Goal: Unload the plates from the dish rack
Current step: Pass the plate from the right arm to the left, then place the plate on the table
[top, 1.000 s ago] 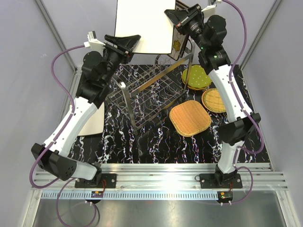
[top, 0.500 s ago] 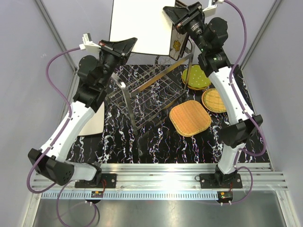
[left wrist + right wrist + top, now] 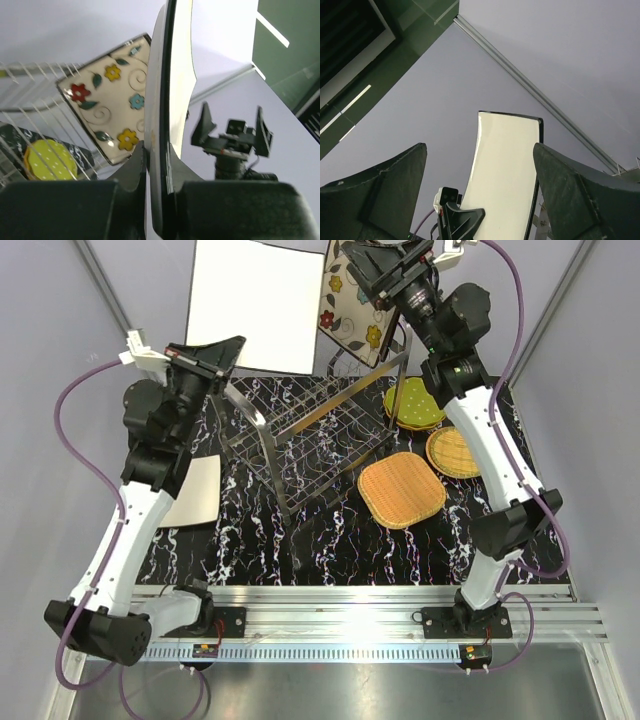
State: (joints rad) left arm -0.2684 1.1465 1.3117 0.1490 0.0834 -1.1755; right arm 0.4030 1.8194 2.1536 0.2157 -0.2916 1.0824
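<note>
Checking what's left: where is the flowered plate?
In the top view the flowered plate leans at the far end of the rack, right of the cream plate.

Top external: high above the near edge of the table (image 3: 250,540), looking down over all of it. Left wrist: close, edge-on to the cream square plate (image 3: 180,75). Right wrist: tilted upward, faces the same plate from farther off.

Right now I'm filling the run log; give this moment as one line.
left hand: shut on large cream square plate, aloft | right hand: open, empty | flower-patterned square plate: leaning at chrome wire dish rack
</note>
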